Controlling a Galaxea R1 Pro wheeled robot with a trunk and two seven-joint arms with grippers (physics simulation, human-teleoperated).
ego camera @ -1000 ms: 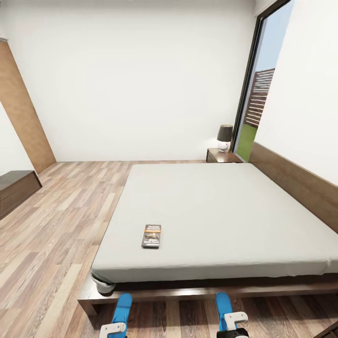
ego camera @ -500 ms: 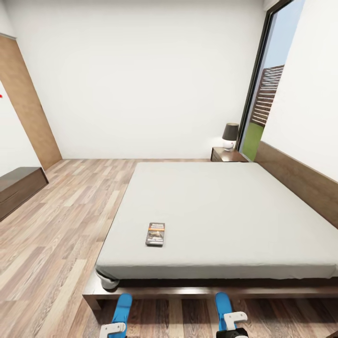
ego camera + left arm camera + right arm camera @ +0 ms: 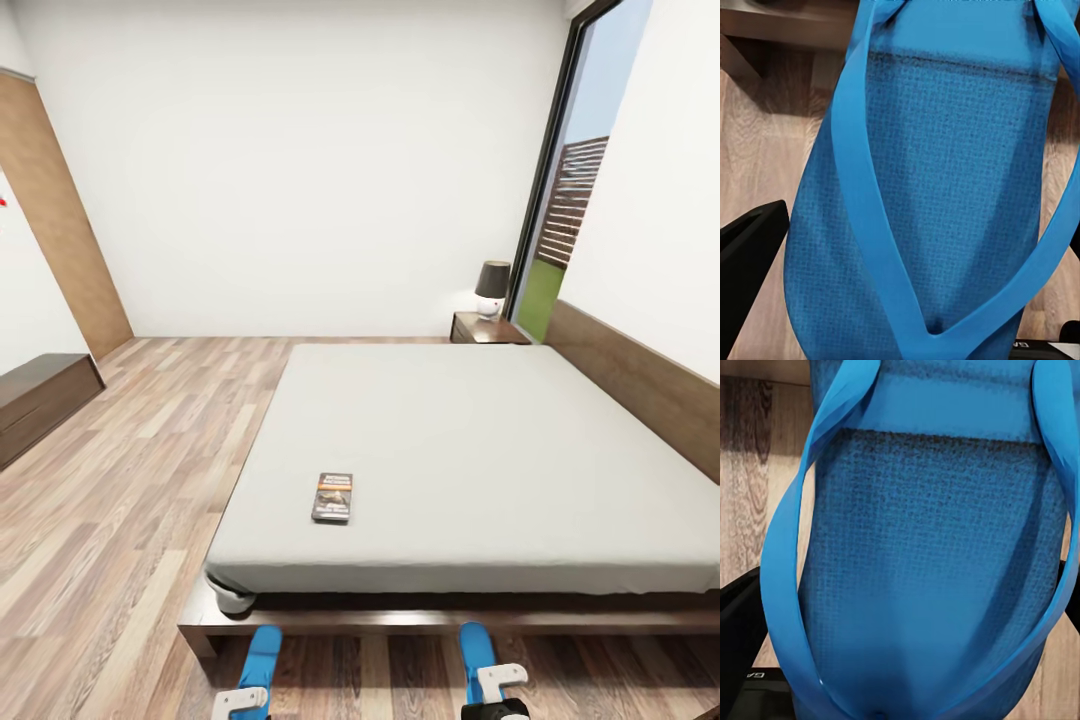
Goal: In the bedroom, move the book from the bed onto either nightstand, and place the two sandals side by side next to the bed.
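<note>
Right now both arms are held low in front of the robot, each carrying a blue sandal out over the wooden floor (image 3: 120,470) just short of the near side of the bed (image 3: 480,450). The left gripper (image 3: 240,702) is closed on the left sandal (image 3: 262,655), and up close its blue straps and textured sole (image 3: 945,187) sit between dark fingers (image 3: 746,277). The right gripper (image 3: 495,695) is clamped on the right sandal (image 3: 477,648), whose sole (image 3: 937,555) likewise runs out between that arm's fingers (image 3: 739,615). The two sandals are well apart, both pointing toward the bed frame. The book (image 3: 333,497) lies flat on the grey mattress close to the near side, toward the bed's left corner, untouched. Beyond the far edge, by the headboard corner, a nightstand (image 3: 485,328) stands with a lamp (image 3: 491,288) on it. A long dark bench (image 3: 40,400) sits against the left wall.
</note>
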